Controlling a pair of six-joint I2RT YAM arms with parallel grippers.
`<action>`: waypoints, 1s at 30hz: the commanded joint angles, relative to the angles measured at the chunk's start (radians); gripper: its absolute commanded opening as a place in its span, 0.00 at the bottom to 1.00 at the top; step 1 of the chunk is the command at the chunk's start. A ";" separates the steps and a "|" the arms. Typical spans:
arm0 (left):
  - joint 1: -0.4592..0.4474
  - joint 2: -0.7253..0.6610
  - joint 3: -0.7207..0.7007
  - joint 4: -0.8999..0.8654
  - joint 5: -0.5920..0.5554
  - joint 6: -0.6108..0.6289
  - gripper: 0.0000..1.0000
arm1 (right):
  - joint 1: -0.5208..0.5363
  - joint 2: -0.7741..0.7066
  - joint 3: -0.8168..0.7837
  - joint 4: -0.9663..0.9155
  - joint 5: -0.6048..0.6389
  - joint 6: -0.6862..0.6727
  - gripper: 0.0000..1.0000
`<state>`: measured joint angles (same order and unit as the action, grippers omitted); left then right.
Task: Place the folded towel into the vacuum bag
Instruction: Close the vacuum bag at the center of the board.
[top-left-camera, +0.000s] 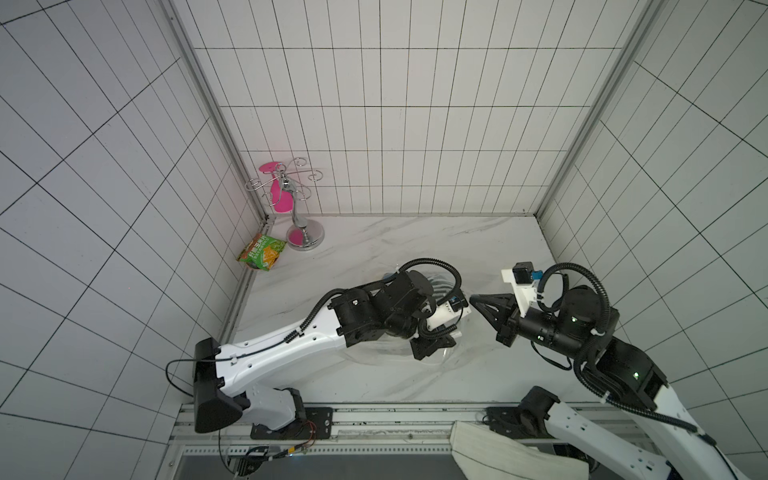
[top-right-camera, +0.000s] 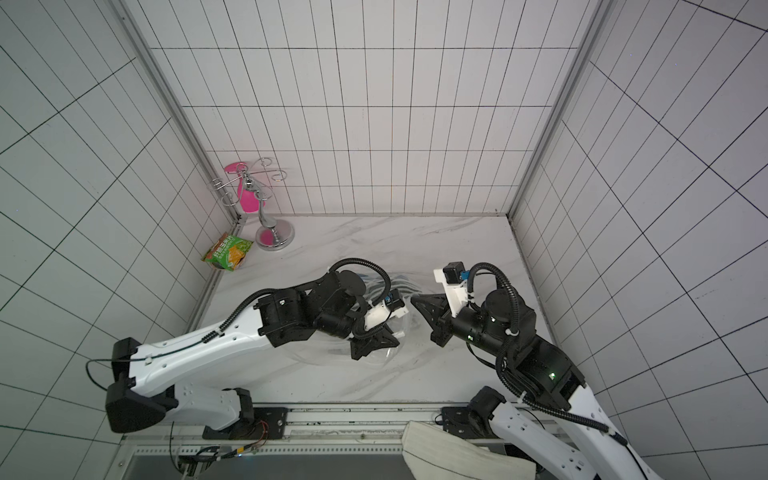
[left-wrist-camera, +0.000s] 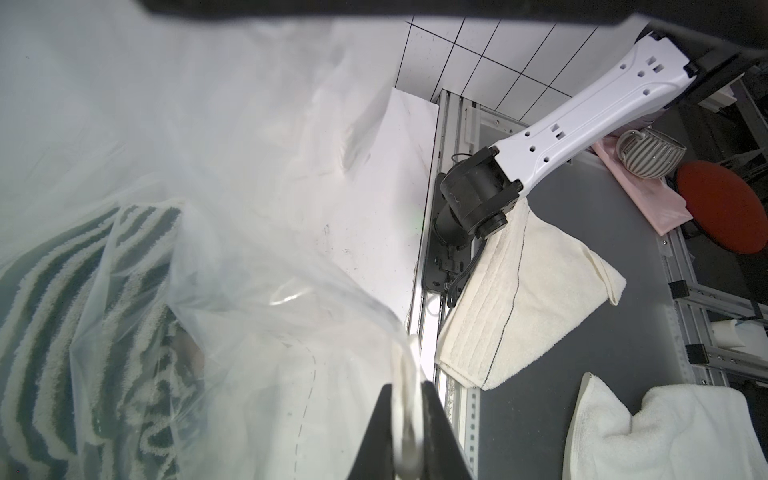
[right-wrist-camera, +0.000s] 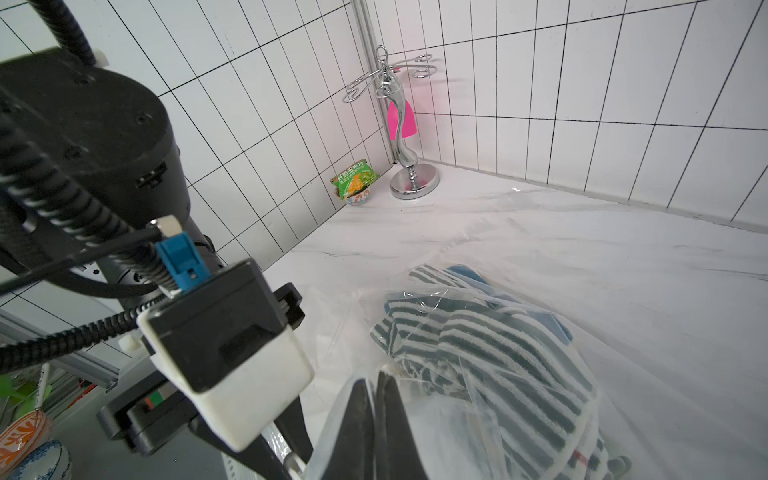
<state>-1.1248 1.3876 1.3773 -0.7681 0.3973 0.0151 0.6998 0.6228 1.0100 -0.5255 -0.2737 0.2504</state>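
Towel (right-wrist-camera: 498, 353), green-and-white striped, lying inside the vacuum bag (left-wrist-camera: 257, 232) on the table (top-left-camera: 374, 249); left gripper (left-wrist-camera: 409, 424) pinches the bag's white rim strip between narrow jaws, right gripper (right-wrist-camera: 376, 403) is fully closed beside the film, any grip on it unclear. A hard pull on the rim could slip the slick strip free, or drag bag and towel across the table.
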 joint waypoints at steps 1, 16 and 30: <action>-0.010 0.032 0.050 -0.050 0.005 0.024 0.02 | -0.006 -0.014 0.016 0.144 -0.055 0.016 0.00; -0.009 -0.076 -0.042 0.151 0.057 -0.072 0.29 | -0.006 -0.052 0.017 0.136 -0.008 0.020 0.00; -0.019 -0.187 -0.167 0.265 -0.132 -0.223 0.35 | -0.005 -0.044 0.025 0.151 0.011 0.050 0.00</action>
<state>-1.1320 1.2125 1.2285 -0.5671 0.3271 -0.1417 0.6998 0.5850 1.0088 -0.4770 -0.2684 0.2806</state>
